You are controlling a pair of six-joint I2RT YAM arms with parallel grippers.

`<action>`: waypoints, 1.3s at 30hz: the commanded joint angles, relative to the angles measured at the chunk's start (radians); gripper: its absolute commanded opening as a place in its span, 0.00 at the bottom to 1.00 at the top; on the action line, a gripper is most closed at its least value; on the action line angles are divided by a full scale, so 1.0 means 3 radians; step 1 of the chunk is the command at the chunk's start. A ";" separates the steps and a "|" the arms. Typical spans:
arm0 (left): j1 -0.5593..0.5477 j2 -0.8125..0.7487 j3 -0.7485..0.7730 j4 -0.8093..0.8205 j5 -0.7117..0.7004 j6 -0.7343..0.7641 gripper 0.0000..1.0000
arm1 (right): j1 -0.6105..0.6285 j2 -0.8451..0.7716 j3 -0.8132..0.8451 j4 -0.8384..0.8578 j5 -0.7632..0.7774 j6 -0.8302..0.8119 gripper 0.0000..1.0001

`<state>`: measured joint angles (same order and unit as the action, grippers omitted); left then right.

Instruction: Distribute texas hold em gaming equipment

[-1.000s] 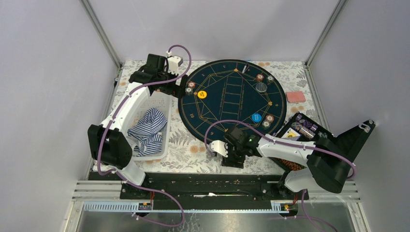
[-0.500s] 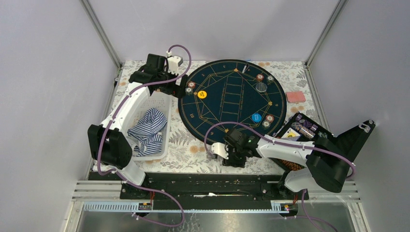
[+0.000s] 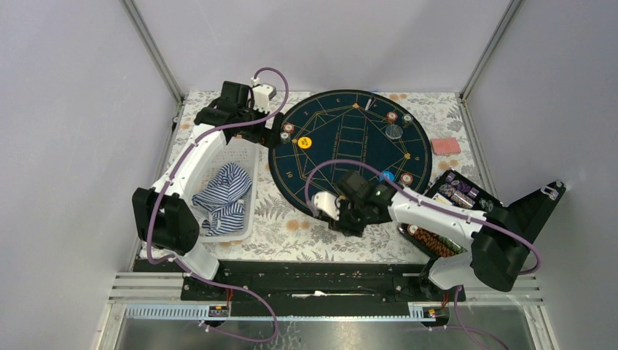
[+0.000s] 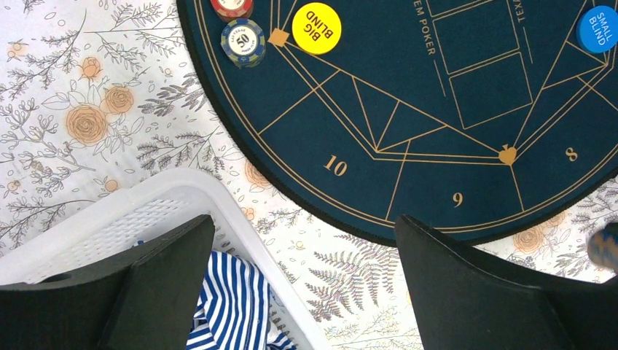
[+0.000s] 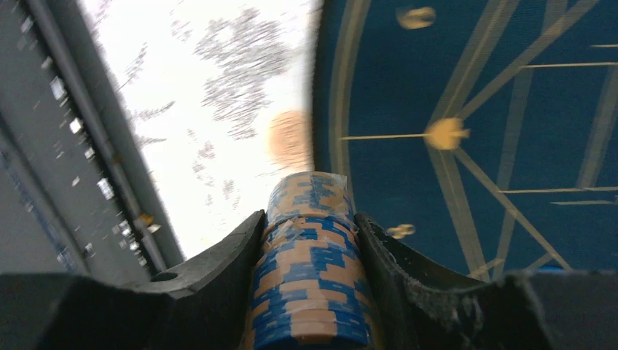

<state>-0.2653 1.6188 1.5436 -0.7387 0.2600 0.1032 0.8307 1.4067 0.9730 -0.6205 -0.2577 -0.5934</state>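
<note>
gripping one chip stack, right hand, one yellow disc

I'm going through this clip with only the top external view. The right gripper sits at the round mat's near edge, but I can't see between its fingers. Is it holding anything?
Observer: Yes. The right wrist view shows the right gripper shut on a blue-and-tan chip stack.
Reviewer: Is the left gripper open?
Observer: Yes. In the left wrist view it is wide open and empty.
Reviewer: What does the yellow disc say?
Observer: BIG BLIND, in black letters.
</note>
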 commanded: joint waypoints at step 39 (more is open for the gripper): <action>0.0085 0.0107 0.0144 0.0123 0.0366 -0.0143 0.99 | -0.1322 0.2383 0.2904 -0.0389 0.0213 0.0439 0.82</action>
<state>-0.2481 1.6600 1.5497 -0.7387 0.3447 0.0700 0.4271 2.2429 1.8187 -0.7105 -0.1772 -0.4770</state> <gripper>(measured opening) 0.988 0.817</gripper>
